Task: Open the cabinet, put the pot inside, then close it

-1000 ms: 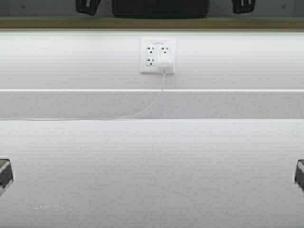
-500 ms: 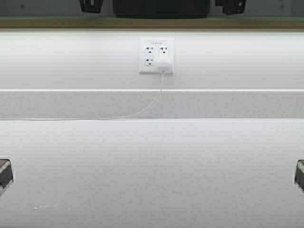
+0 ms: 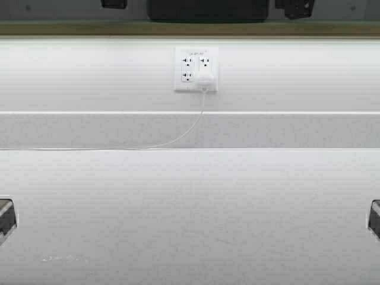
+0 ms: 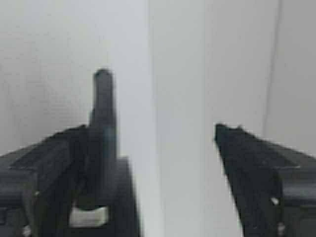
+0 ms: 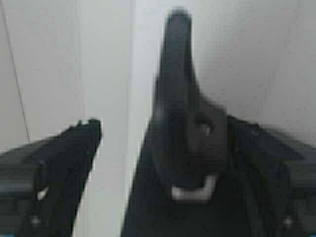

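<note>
While both arms are reaching up at the far top edge, the left end effector (image 4: pixel 158 148) is sitting with fingers apart, one finger against the pot (image 3: pixel 208 9) handle. The pot is hanging between them above the wall outlet (image 3: pixel 196 69). The right end effector (image 5: pixel 163 148) is likewise spread, a loop handle between its fingers.

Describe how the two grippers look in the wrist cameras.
Both are matte black. The left gripper has two blocky, angular fingers with small pale screw heads near their bases. The right gripper looks the same: flat, dark fingers with pale specks of hardware. No cables or markings show.
</note>
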